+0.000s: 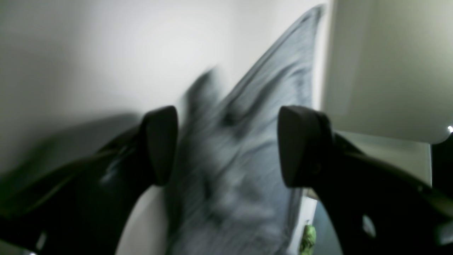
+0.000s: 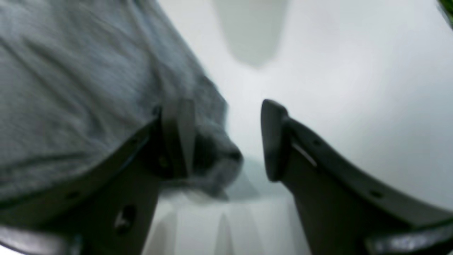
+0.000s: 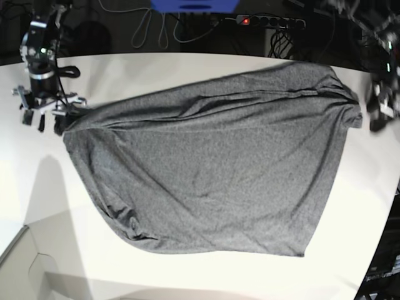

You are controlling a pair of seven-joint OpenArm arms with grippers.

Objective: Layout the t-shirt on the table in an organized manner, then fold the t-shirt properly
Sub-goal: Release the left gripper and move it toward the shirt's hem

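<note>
- Left claw (image 1: 226, 145): in the left wrist view its two fingers (image 1: 161, 145) stood wide apart, with t-shirt (image 1: 244, 148) cloth showing in the gap between them. The frame was smeared by motion; I could not tell whether cloth touched either pad. No grip was evident.
- In the base view the left claw (image 3: 380, 111) sat at the right edge of the frame, blurred, just beside the shirt's right-hand corner.
- Right claw (image 2: 228, 141): its jaws were parted in the right wrist view. A bunched corner of the t-shirt (image 2: 70, 88) lay against the inner face of the left-hand finger (image 2: 177, 138); the other finger stood clear of it. Nothing was clamped.
- In the base view the right claw (image 3: 47, 115) hung at the shirt's left-hand corner, near the far left of the tabletop (image 3: 369, 187).
- T-shirt (image 3: 212, 169): it lay spread on the white tabletop, occupying most of the middle. Its long axis ran left to right, tilted slightly, the right end sitting farther back than the left.
- The far edge ran nearly straight between the two claws, with folds gathered along it. The near edge curved, with a rumpled roll at the lower left.
- Hard to make out: sleeves and collar could not be picked out; the cloth read as one plain grey sheet.
- Both wrist views were soft and blurred, so cloth detail there was poor.
- Beyond the tabletop's far edge: dark floor, cables and a power strip (image 3: 269, 22) with a red light.
</note>
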